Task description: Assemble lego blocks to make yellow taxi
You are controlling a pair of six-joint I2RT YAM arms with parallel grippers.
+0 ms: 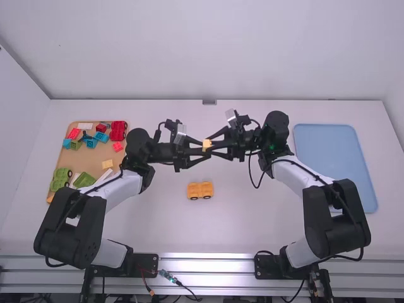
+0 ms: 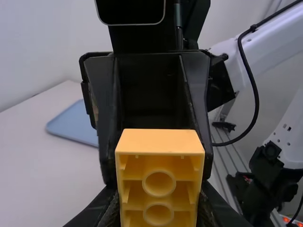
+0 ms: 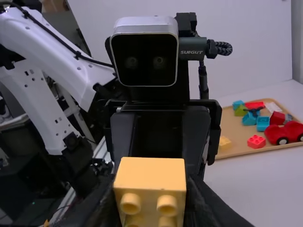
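Observation:
A yellow block (image 1: 206,144) is held in the air above the middle of the table. My left gripper (image 1: 202,146) meets it from the left, and my right gripper (image 1: 211,146) from the right. The block (image 2: 160,142) turns its hollow underside to the left wrist camera, with the left gripper (image 2: 160,194) shut on its sides. Studs show on the block (image 3: 150,175) in the right wrist view, where the right gripper (image 3: 150,196) is still closing on it. A yellow car base (image 1: 200,190) with dark wheels rests on the table, nearer the arm bases.
On the left, a tan tray (image 1: 92,161) carries several red, blue and green blocks, a red car (image 1: 118,130), a green car piece (image 1: 61,178) and a small yellow block (image 1: 107,164). A blue tray (image 1: 334,161) lies on the right, beyond the right arm.

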